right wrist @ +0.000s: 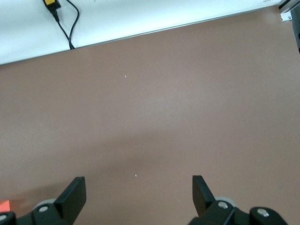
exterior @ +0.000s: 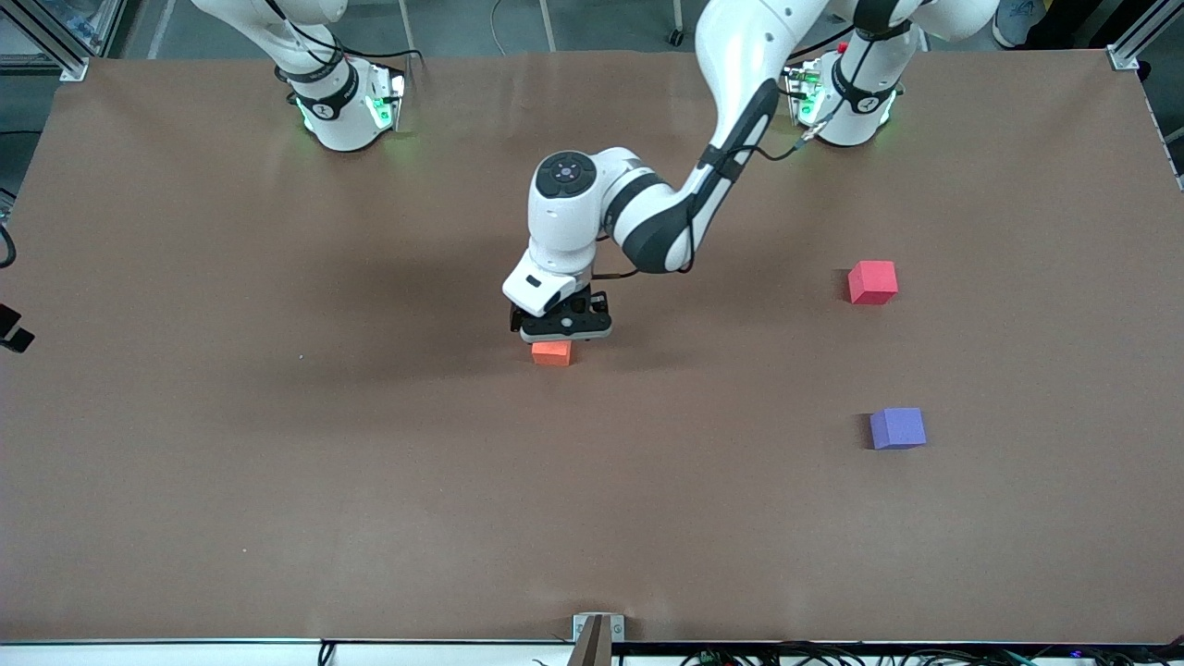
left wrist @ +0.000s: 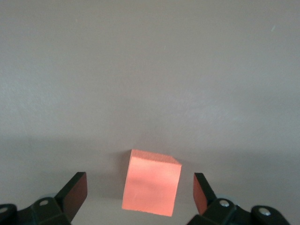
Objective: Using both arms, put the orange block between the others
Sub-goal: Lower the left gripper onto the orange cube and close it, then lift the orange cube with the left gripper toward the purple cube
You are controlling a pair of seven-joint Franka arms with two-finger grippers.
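The orange block (exterior: 551, 352) lies on the brown table near its middle. My left gripper (exterior: 555, 339) is down over it and open. In the left wrist view the orange block (left wrist: 151, 183) sits between the two fingers (left wrist: 75, 190), with a gap on each side and no contact. The red-pink cube (exterior: 872, 282) and the purple-blue cube (exterior: 896, 428) lie toward the left arm's end of the table, the purple-blue one nearer the front camera. My right gripper (right wrist: 139, 185) hangs open over bare table with nothing between its fingers. It is mostly out of the front view.
The brown table (exterior: 277, 462) is wide and flat. A small metal bracket (exterior: 597, 629) and cables sit at its front edge. The right arm's base (exterior: 342, 111) stands at the back. A white strip with a black cable (right wrist: 70, 28) runs past the table edge.
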